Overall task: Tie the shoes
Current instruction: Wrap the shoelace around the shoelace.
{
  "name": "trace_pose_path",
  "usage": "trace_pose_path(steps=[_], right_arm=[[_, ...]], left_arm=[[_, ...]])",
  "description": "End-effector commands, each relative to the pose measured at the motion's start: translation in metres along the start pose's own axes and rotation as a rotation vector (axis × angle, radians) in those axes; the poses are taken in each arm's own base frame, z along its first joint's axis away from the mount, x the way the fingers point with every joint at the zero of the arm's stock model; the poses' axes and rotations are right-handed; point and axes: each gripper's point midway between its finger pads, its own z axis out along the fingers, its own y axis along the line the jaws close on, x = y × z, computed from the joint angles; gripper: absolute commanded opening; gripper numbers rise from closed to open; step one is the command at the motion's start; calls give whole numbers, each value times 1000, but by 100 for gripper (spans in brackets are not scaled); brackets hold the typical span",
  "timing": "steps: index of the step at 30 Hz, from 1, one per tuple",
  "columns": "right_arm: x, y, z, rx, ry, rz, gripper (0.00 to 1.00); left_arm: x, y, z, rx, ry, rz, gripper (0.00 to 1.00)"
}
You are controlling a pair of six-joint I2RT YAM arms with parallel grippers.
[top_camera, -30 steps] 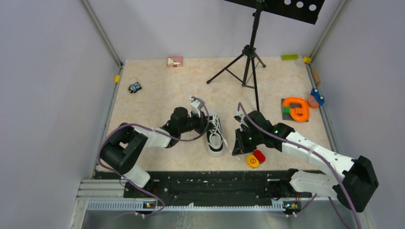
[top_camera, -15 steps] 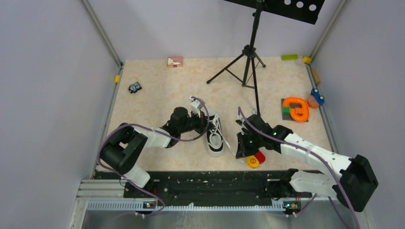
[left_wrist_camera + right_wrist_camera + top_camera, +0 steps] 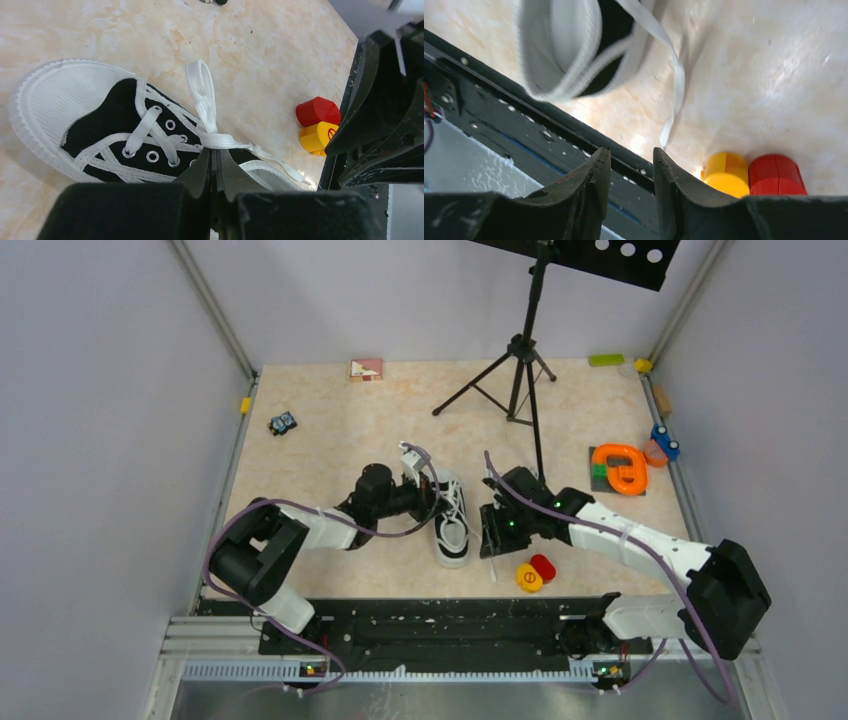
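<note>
- Black canvas low-top sneaker (image 3: 452,530) with a white rubber toe cap sits about mid-depth on the mottled beige counter (image 3: 330,420), between my two arms. Its long axis runs near-to-far, toe away from the arm bases.
- My left end effector (image 3: 215,156) reaches in from the sneaker's left side. Its fingers are pressed together on the flat white lace (image 3: 209,122) at the crossing over the tongue. A loop lies beyond the pinch, out past the sneaker's far edge.
- My right end effector (image 3: 630,152) sits just beside the sneaker's right flank, low over the counter. Its fingers are slightly spread and nothing is between them.
- From the crossing, the free lace tail (image 3: 676,85) trails off the sneaker's right side onto the counter. Its tip lies ahead of the right fingers, between the sneaker and a small yellow plastic cylinder (image 3: 724,172) and a red plastic cylinder (image 3: 776,175).
- By my reading the right arm is the nearer one to that tail, which it has just let go, and the next move is to grip the lace loop.
- The tail points roughly toward the gap between the right fingers.
- Both cylinders sit near the tail's tip on its outer side, so I would expect a wide approach to nudge them.
</note>
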Motion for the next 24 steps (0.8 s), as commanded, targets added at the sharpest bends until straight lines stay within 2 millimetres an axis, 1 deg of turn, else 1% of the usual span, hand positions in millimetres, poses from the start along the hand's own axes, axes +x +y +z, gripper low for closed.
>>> trace_pose_path(steps=[1,2,4,7,10,14,18,24], right_arm=[[-60,25,-14,-52,-170,-55,39],[-67,26,-16,-58,-187,-53,39],[-86,29,-19,-97,-247,-35,39],[-118,27,-20,-175,-340,22,38],[-138,28,-12,-220,-374,33,37],[-150,33,6,-250,-355,25,37],[-151,32,21,-261,-332,25,37],[-154,29,32,-257,-325,18,37]], left_arm=[[-11,-20,-4,98,-41,78,0],[-10,-19,-4,100,-41,86,0],[-9,-20,-5,105,-37,99,0],[-5,-21,-7,116,-30,120,0],[-1,-21,-7,127,-19,127,0],[1,-22,-7,134,-14,123,0],[2,-21,-6,138,-11,118,0],[2,-21,-6,143,-7,111,0]])
